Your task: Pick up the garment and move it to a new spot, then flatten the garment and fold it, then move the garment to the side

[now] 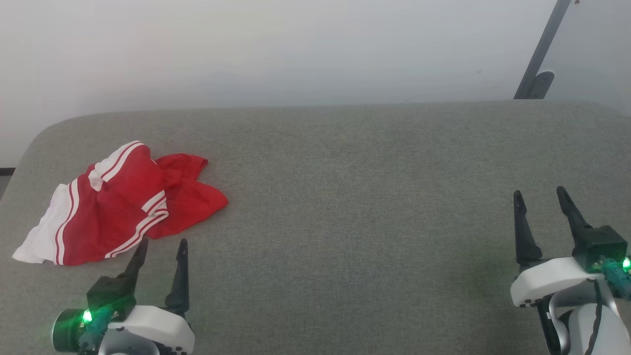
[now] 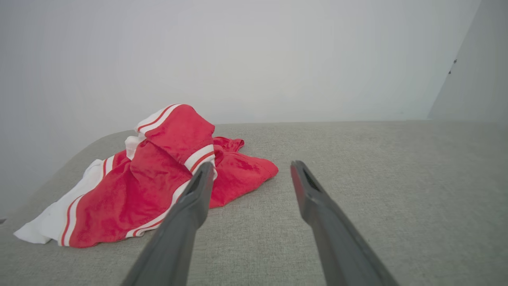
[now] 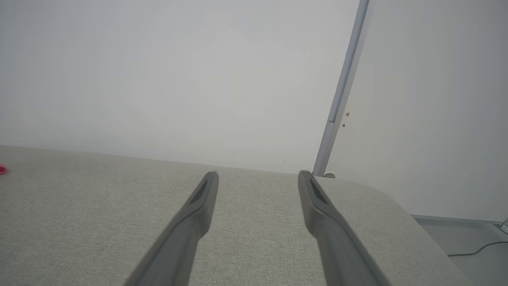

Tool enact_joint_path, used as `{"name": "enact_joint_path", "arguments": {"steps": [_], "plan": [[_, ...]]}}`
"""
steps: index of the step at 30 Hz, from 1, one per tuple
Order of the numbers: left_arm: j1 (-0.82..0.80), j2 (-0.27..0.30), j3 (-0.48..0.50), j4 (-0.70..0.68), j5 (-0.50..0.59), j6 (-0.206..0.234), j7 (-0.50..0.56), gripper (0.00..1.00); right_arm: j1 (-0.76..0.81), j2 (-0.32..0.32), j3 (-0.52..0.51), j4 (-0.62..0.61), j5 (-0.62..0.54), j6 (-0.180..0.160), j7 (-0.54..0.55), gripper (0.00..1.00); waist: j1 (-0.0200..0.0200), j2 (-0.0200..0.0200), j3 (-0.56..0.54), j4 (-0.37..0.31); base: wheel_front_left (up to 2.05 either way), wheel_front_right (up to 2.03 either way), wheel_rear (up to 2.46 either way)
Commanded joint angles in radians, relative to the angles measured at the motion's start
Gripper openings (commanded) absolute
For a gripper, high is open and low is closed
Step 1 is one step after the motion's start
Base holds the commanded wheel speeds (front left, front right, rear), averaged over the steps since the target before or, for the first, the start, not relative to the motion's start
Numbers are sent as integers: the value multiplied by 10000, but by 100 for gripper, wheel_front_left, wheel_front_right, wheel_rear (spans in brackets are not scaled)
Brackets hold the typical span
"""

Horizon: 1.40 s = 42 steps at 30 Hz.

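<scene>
The garment [image 1: 123, 207] is a red jersey with white side panels and striped trim, lying crumpled at the left of the grey cushioned surface [image 1: 345, 197]. My left gripper [image 1: 163, 241] hovers just in front of its near edge, open, nothing between its fingers. In the left wrist view the garment [image 2: 158, 182] lies ahead and left of my left gripper [image 2: 248, 165]. My right gripper [image 1: 538, 191] is open and empty far to the right; its wrist view shows my right gripper [image 3: 258, 174] over bare fabric, with a red sliver of the garment [image 3: 2, 169] at the left edge.
A white wall [image 1: 296, 49] backs the surface. A grey slanted post [image 1: 540, 54] stands at the back right. The surface's rounded right corner [image 3: 397, 206] drops to a floor with a cable [image 3: 476, 251]. Bare fabric spans the middle and right.
</scene>
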<state>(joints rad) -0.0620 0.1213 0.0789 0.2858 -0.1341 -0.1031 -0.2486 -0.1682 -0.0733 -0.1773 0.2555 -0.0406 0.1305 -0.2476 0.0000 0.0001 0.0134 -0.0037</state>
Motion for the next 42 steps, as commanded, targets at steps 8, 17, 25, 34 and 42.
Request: {"name": "enact_joint_path", "arguments": {"steps": [8,17,25,34,42], "plan": [[-159,-36,178,141,606,-145,-184,100,-89,59,-151,-93,-480,4,-193,100,0,-1,49,47,0,0,0],[-383,-181,289,205,589,-206,-179,100,-58,85,59,-179,-310,4,-181,100,0,-1,146,727,0,0,0],[-156,-388,460,192,732,-89,-173,100,-149,120,1003,-52,-272,4,-180,100,0,-1,118,2482,0,0,0],[27,-498,598,168,758,-68,-172,100,11,151,1541,159,-133,4,-177,100,0,-1,-20,4178,0,0,0],[519,-496,836,-4,683,-128,-173,100,32,209,2120,379,49,4,-173,100,0,-1,-265,5000,0,0,0]]}}
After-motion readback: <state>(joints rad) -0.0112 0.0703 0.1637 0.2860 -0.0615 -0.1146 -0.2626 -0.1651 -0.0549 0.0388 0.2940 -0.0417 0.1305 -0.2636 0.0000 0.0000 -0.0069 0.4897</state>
